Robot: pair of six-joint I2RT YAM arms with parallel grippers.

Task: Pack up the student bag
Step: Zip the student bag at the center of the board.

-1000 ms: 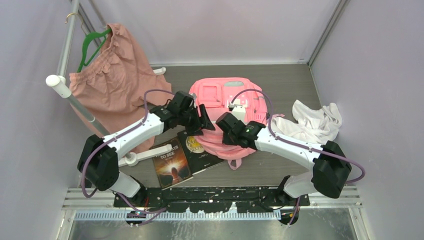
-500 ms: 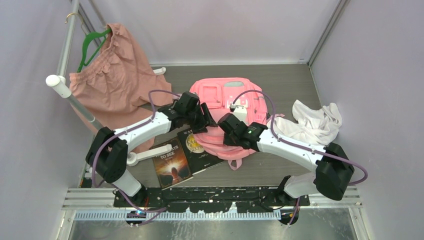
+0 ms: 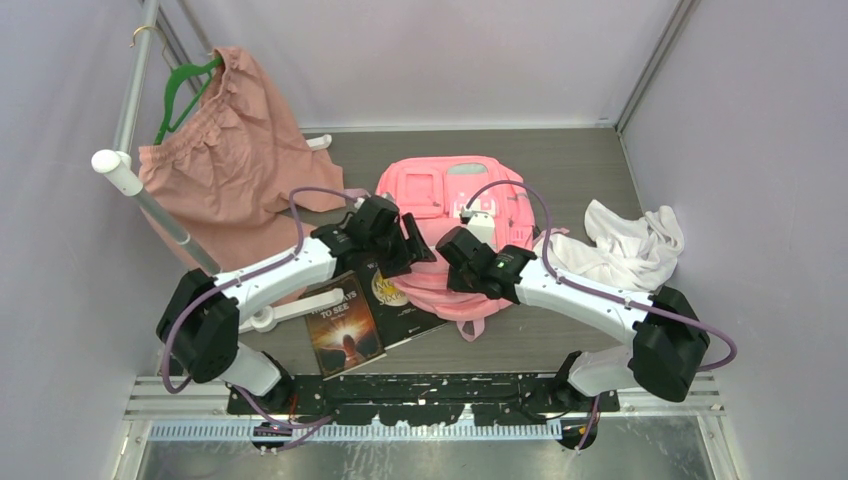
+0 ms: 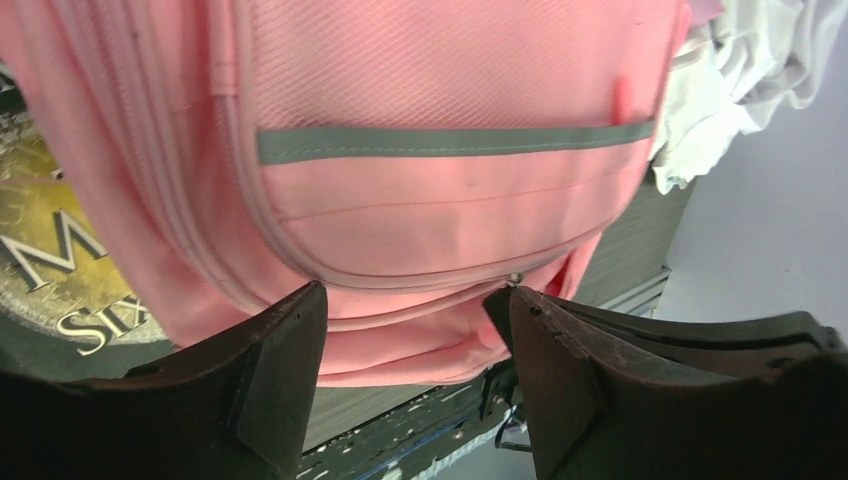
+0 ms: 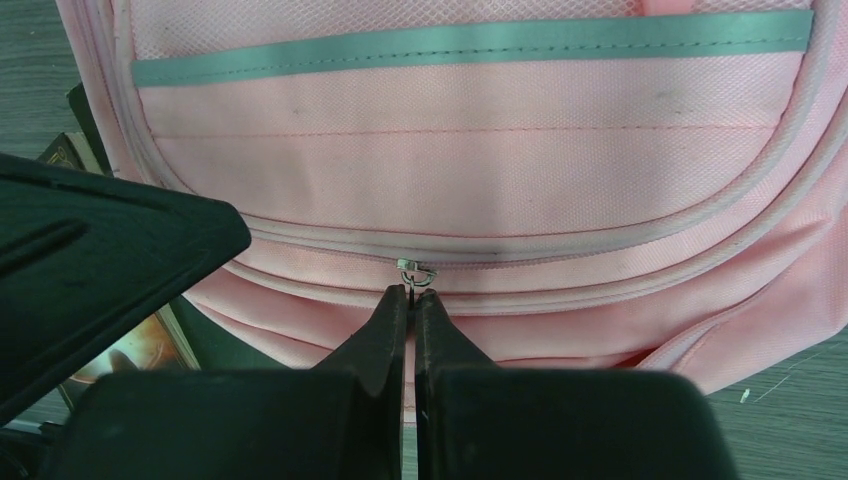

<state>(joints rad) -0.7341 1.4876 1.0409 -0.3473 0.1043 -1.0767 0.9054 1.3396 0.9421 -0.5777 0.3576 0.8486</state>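
The student bag (image 3: pixel 452 190), bright pink, lies flat mid-table with its front pocket toward the arms. My right gripper (image 3: pixel 447 248) is at its near edge, and in the right wrist view it (image 5: pixel 411 297) is shut on the small metal zipper pull (image 5: pixel 414 272) of the curved front zipper. My left gripper (image 3: pixel 412 244) is just to the left of it. In the left wrist view its jaws (image 4: pixel 408 325) stand open astride the bag's (image 4: pixel 440 150) lower edge, and the right fingertip (image 4: pixel 545 340) is just below the zipper pull (image 4: pixel 514 279).
Two dark books lie left of the bag's near edge: one (image 3: pixel 343 327) flat on the table, the other (image 3: pixel 392 292) partly under the bag. A white cloth (image 3: pixel 630 245) is bunched at the right. A dusty-pink garment (image 3: pixel 230 160) hangs from a green hanger on the left rack (image 3: pixel 125 172).
The left arm shifted slightly toward the bag and back, ending with its jaws at the bag's near-left edge. The right gripper has stayed shut on the zipper pull.
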